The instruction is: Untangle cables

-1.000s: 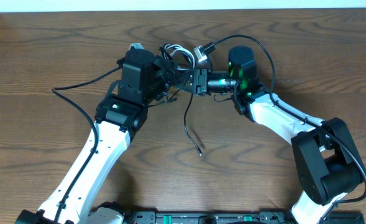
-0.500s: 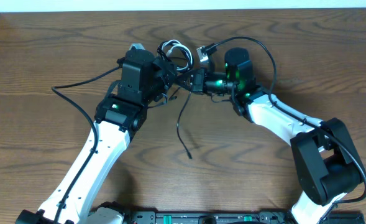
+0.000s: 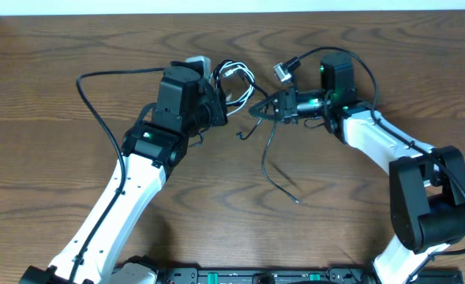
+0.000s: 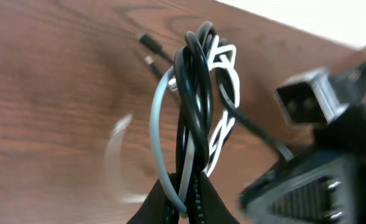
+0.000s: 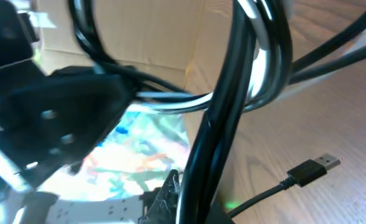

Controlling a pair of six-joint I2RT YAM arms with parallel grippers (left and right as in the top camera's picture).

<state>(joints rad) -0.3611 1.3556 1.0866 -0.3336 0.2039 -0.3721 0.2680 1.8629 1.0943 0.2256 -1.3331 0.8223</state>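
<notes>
**First speaker:** Where are the cables right now?

**Second speaker:** Lifted off the table [image 3: 43,173], strung between the two arms at its far middle. The left gripper [image 3: 218,110] is pinched tight on a bundle where the black cord [image 3: 270,154] and the white cord [image 3: 234,72] loop together. The right gripper [image 3: 265,110] is clamped on the black cord alone. The cord's loose tail droops from there in the air above the wood.

**First speaker:** How would they handle?

**Second speaker:** I'd judge them light, limp and smooth-jacketed. They will sag and slide rather than keep a shape, and a hard pull would likely tighten the loops. Better to take a single strand close to the knot, not the small plug ends.

**First speaker:** Do the cameras differ?

**Second speaker:** Yes. From above I get the whole layout and the hanging tail, but the knot is only a small scribble. The left wrist camera shows it close: black strands twisted around white, rising from closed fingertips [image 4: 155,205]. The right wrist camera shows a black strand running into its own fingertips [image 5: 164,199]. It also shows a dark plug [image 5: 313,167] dangling above the wood. I cannot tell whose plug that is.
</notes>
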